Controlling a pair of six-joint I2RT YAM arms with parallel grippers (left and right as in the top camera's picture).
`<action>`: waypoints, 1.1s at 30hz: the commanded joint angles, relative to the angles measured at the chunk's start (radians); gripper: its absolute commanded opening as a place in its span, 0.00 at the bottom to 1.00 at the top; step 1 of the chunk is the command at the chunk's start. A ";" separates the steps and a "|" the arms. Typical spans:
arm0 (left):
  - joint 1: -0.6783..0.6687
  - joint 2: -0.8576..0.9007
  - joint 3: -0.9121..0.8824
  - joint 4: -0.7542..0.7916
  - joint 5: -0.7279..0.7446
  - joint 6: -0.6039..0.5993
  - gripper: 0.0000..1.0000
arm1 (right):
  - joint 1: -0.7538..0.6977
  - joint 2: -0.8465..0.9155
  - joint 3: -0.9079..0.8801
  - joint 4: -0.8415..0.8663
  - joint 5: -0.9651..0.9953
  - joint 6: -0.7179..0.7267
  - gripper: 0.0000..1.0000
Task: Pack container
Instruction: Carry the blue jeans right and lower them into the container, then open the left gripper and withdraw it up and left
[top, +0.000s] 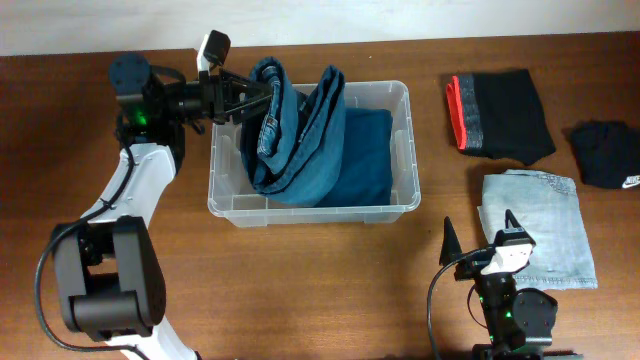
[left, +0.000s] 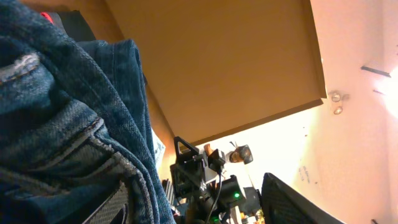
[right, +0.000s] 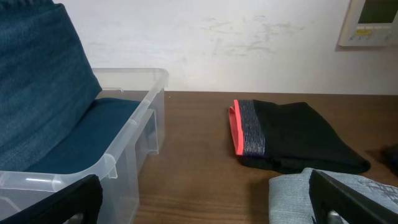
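The clear plastic container (top: 315, 211) stands left of centre on the table. A folded dark teal garment (top: 366, 152) lies flat in it, also seen in the right wrist view (right: 81, 137). Dark blue jeans (top: 295, 130) stand bunched in its left half, rising above the rim. My left gripper (top: 247, 96) reaches in from the left at the jeans' top edge. In the left wrist view the denim (left: 56, 112) rests against one finger (left: 115, 204) and the jaws stand apart. My right gripper (top: 478, 240) is open near the front edge, nothing between its fingers (right: 354, 199).
A folded black garment with a red band (top: 500, 115) lies at the back right, a small black item (top: 608, 155) beyond it. Folded light blue jeans (top: 540, 225) lie just right of my right gripper. Bare wood separates the container and these.
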 joint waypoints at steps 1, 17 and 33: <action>0.014 -0.005 0.041 0.037 0.002 0.015 0.71 | -0.006 -0.009 -0.005 -0.005 -0.006 -0.003 0.99; 0.203 -0.005 0.072 0.055 0.002 0.005 0.99 | -0.006 -0.009 -0.005 -0.005 -0.006 -0.003 0.99; 0.266 -0.005 0.073 0.494 0.001 -0.291 0.99 | -0.006 -0.009 -0.005 -0.005 -0.006 -0.003 0.98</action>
